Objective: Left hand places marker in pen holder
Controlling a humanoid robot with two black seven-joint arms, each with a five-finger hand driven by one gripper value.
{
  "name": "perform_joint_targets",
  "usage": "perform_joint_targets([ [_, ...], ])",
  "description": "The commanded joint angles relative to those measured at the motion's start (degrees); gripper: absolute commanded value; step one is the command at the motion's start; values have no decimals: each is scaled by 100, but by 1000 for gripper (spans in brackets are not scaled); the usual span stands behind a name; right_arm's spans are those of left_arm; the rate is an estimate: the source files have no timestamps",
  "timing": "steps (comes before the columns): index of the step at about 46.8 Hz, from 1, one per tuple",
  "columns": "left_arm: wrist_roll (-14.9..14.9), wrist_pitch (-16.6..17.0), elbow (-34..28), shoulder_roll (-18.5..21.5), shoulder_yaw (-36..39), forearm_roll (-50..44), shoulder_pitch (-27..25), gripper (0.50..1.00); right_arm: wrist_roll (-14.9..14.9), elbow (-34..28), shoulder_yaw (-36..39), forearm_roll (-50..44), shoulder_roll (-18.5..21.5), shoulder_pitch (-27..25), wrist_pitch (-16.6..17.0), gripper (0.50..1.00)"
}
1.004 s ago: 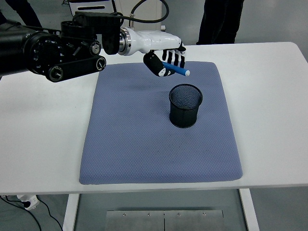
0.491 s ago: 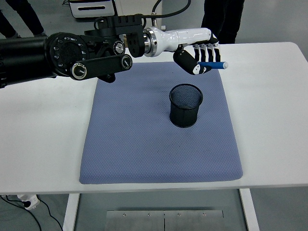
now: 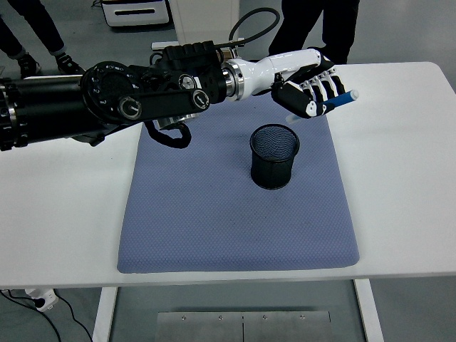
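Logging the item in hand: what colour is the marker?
Blue with a white tip, as the marker shows in the head view, held in the left hand.

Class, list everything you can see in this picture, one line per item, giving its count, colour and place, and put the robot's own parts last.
table: one, white, fills most of the view.
mat: one, blue-grey, lying flat on the table's middle.
pen holder: one, black mesh, upright on the mat, right of centre.
marker: one, blue with a white tip, held in the air beyond and right of the pen holder.
people's legs: dark clothing, standing behind the table's far edge.
left arm: one, black, reaching in from the left.
left robot hand: one, white and black, fingers closed on the marker.
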Motion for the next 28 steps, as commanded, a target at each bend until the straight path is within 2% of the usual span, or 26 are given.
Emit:
perform_joint_targets([
  [1, -1, -3, -7, -8, -3, -195, 39, 500, 0, 0, 0, 0, 0, 6, 1, 1000],
  [14, -10, -47, -51, -34, 6, -266, 233, 500, 0, 0, 0, 0, 0, -2, 1, 1000],
  [16, -10, -38, -42, -34, 6, -284, 268, 572, 0, 0, 0, 0, 0, 6, 1, 1000],
  [21, -10, 6, -42, -34, 6, -310, 277, 830, 0, 0, 0, 0, 0, 6, 1, 1000],
  [25, -28, 23, -42, 10, 6, -371, 277, 991, 0, 0, 0, 0, 0, -2, 1, 1000],
  [28, -63, 15, -33, 62, -12, -468, 251, 1000, 0, 0, 0, 0, 0, -2, 1, 1000],
])
